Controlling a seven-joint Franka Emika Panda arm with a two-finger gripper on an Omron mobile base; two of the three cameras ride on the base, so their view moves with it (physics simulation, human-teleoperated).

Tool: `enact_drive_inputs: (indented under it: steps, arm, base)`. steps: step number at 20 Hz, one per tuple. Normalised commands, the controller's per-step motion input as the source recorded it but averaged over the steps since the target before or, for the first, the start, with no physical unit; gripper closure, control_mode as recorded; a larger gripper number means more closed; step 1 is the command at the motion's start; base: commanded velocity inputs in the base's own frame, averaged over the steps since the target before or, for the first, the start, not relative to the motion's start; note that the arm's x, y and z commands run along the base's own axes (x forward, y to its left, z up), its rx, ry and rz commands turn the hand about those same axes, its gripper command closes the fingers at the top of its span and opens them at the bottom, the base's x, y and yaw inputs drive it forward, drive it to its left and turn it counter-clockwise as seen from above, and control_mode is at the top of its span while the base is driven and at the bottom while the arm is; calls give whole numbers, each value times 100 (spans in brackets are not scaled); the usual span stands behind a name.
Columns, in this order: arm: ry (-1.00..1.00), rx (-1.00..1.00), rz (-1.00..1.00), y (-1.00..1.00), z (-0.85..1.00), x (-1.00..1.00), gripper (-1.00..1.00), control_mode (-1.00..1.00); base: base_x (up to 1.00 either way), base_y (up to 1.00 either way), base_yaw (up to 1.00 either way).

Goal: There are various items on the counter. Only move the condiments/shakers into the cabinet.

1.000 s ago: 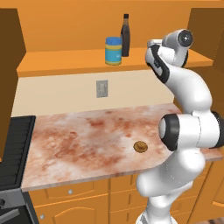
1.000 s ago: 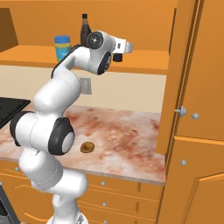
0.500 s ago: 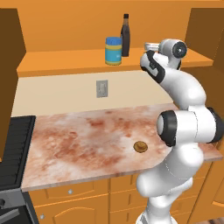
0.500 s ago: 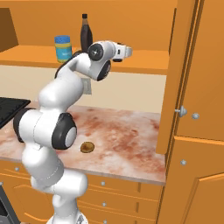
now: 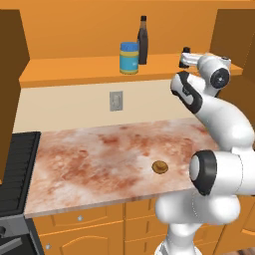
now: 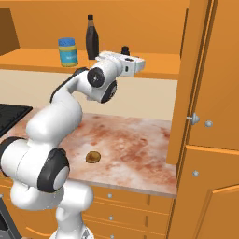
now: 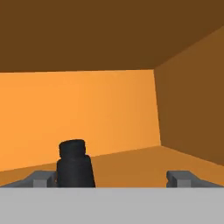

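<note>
Currently the gripper point(image 7: 113, 178) is spread wide and grips nothing, with the black shaker point(image 7: 75, 165) upright on the cabinet shelf point(image 5: 84, 72) just inside its left finger, while the brown bottle point(image 5: 143, 33) and blue-lidded jar point(image 5: 129, 58) stand together further left.

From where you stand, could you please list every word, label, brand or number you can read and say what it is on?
No text is readable.
Jar: its yellow-and-blue label band is too blurred to tell whether it bears lettering.
Bottle: no readable label.
Shaker: plain black, no marking.
Wall plate: blank.
Pastry, counter and cabinet: no signs or numbers.
</note>
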Motion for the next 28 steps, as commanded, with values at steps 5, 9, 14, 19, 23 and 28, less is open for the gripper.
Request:
enact_drive_inputs:
  steps: [5, 9, 14, 19, 23, 28]
  arm:
    - [15, 6, -26, 20, 5, -100, -100, -100]
    - [39, 3, -18, 54, -18, -100, -100, -100]
    - [38, 1, -8, 79, -21, -100, -100, -100]
    - [18, 3, -8, 70, 93, -100, -100, -100]
    - [-8, -11, -1, 88, 86, -100, -100, -100]
    - [-29, -20, 6, 67, 17, -100, -100, -100]
  base:
    - [0, 0, 0]
    - [0, 0, 0]
    - [0, 0, 0]
    - [0, 0, 0]
    - [0, 0, 0]
    - [0, 0, 0]
